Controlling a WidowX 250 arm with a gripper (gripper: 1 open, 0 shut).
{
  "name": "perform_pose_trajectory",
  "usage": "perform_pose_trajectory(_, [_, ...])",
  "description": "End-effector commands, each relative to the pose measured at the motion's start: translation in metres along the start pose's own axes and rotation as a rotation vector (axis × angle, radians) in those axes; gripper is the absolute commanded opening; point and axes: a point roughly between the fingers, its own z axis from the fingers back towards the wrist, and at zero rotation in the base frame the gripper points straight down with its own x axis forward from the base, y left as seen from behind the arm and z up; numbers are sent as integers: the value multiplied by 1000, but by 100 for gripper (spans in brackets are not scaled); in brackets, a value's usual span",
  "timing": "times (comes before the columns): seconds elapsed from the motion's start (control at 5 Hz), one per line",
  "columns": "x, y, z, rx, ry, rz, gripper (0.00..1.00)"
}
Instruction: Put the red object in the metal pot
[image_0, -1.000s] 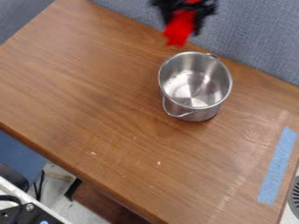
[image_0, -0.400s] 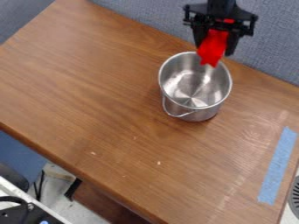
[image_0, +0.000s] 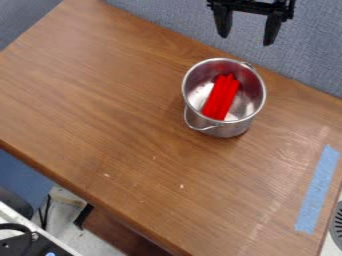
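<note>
A plain test or lab setup rather than a home — a bare wood-grain desk (image_0: 107, 110) with a strip of blue tape (image_0: 315, 188) near its right edge, a grey-blue fabric partition (image_0: 160, 15) behind its far edge, and dark cables (image_0: 40, 225) below the near corner.

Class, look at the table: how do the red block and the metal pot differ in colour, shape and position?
The red block is bright, matte red; the metal pot is shiny silver. The red block is long and straight-sided; the metal pot is round, open-topped and much wider. The red block lies inside the metal pot, which stands upright on the wooden table. Neither is held: the gripper hangs open above them.
</note>
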Motion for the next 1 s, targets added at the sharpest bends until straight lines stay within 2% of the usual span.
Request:
perform_pose_trajectory(0.0, [-5,-14,3,-7,-25,-140,100])
perform_pose_trajectory(0.2, [-14,-11,-17,9,-21,-231,100])
perform_pose_trajectory(0.4, [-30,5,-24,51,-21,-204,100])
perform_pose_trajectory(0.6, [-41,17,-24,74,-32,-216,100])
perform_pose_trajectory(0.8, [-51,33,-22,107,-51,-22,100])
